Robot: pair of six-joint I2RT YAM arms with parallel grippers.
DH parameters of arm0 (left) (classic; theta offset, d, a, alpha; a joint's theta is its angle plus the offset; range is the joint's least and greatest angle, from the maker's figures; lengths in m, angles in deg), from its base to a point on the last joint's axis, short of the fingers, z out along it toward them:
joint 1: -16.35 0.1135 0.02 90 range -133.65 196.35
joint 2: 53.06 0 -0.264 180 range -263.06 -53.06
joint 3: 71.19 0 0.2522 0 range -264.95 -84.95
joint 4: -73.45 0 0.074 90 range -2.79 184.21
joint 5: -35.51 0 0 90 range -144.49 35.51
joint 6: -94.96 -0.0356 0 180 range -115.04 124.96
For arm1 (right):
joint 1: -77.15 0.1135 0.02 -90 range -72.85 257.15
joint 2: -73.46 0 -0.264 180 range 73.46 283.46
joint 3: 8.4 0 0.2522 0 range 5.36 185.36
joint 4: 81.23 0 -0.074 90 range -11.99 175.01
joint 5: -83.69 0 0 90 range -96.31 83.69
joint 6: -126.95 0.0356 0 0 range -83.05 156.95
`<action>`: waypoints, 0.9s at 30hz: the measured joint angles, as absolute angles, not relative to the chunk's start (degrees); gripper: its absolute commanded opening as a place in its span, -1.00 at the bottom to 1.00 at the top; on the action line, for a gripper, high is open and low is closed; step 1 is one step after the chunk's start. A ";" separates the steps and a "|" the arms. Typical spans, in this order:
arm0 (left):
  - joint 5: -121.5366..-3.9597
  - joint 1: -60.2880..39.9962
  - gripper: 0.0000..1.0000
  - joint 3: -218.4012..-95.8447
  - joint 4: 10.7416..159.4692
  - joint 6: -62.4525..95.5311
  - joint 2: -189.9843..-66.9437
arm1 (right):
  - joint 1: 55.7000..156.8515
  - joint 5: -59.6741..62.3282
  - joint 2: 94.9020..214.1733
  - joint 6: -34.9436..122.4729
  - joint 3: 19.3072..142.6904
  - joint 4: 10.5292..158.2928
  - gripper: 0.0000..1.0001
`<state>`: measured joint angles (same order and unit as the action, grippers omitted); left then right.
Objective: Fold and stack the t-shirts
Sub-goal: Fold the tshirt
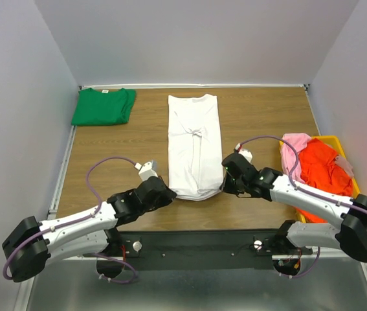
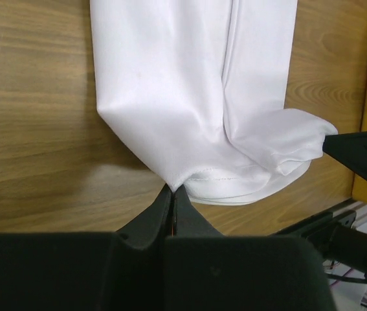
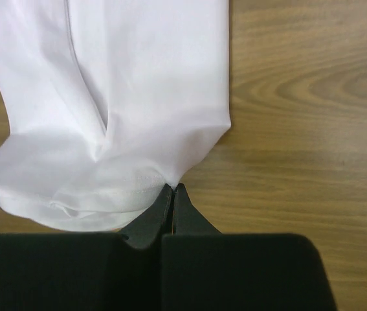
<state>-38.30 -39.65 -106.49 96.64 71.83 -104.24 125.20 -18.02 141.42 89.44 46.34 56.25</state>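
left pincer (image 1: 169, 192) and right pincer (image 1: 222, 188) both clamped on near hem corners of white t-shirt (image 1: 194, 139), folded lengthwise, centre of table (image 1: 267, 116); green t-shirt (image 1: 103, 107) folded, far-left corner

t-shirt (image 1: 194, 146) centre, second t-shirt (image 1: 103, 107) far left
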 measured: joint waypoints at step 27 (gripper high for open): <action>-35.55 -26.82 -1.00 -112.79 72.12 57.71 -126.05 | 121.31 -41.93 164.52 75.76 64.30 63.16 -0.99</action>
